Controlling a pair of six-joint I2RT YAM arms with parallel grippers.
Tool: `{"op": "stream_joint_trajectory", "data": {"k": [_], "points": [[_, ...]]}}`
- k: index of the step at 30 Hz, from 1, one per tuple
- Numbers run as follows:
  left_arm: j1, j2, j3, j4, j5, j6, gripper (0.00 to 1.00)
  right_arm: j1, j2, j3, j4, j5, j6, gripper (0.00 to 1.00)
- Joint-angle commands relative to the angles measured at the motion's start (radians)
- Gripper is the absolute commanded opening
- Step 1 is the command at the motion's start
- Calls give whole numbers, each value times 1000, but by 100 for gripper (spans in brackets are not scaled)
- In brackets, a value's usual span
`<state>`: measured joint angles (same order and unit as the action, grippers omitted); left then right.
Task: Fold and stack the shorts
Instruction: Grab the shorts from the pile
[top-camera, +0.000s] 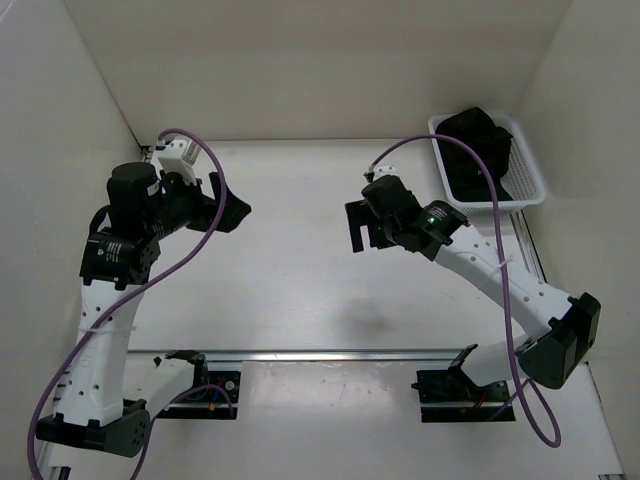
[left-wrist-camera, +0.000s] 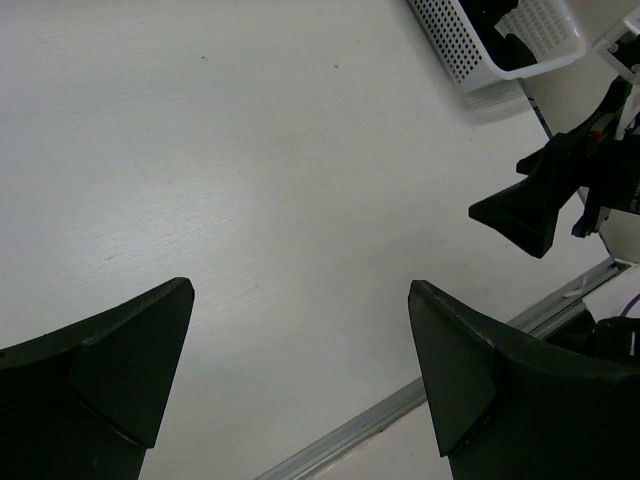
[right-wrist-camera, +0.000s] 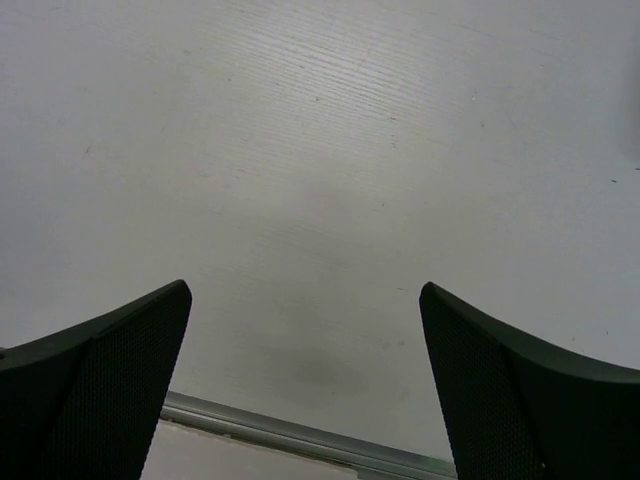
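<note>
Your top camera looks down from above and behind the arm bases, taking in the whole tabletop (top-camera: 300, 290). Your left wrist camera sits high behind the left pincer (left-wrist-camera: 300, 288), facing rightward, and shares the white mesh basket (left-wrist-camera: 450, 45) and the right pincer (left-wrist-camera: 525, 205) with the top view. Your right wrist camera looks steeply down, close to the tabletop.

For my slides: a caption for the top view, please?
Both open, left gripper and right gripper over the table; shorts in the basket.

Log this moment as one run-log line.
left gripper: open, empty, above table | right gripper: open, empty, above table | shorts: in basket, far right corner | fold: not started
</note>
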<state>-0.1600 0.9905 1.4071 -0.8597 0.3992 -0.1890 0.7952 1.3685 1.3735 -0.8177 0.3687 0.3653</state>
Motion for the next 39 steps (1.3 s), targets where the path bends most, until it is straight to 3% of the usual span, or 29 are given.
{"op": "stream_joint_trajectory", "data": {"k": [1,5,8,11,15,18,23,26,29,32,39], "points": [[-3,-4,15,5,-16,-18,100,-4,-51,15,-21,82,50,99],[-3,46,-9,5,-42,-76,100,-13,-63,25,-61,197,83,99],[-3,126,-10,-15,85,-52,100,-33,-63,47,-72,329,92,99],[-3,137,-10,-25,40,-52,100,-129,-17,96,-55,358,55,99],[-3,137,10,-25,-43,-52,100,-383,136,244,-43,134,44,99],[-3,148,19,-25,-62,-43,100,-603,290,456,-61,-73,73,99],[-3,189,20,-25,-74,-53,100,-718,527,692,-112,-65,89,99],[-3,209,30,-25,-112,-63,100,-803,665,809,-121,-65,112,94],[-3,244,62,-25,-164,-63,100,-886,880,970,-121,-94,110,94],[-3,254,73,-3,-175,-87,100,-907,1010,1088,-110,-7,89,95],[-3,353,141,7,-184,-96,100,-947,1173,1139,31,-93,75,95]]}}
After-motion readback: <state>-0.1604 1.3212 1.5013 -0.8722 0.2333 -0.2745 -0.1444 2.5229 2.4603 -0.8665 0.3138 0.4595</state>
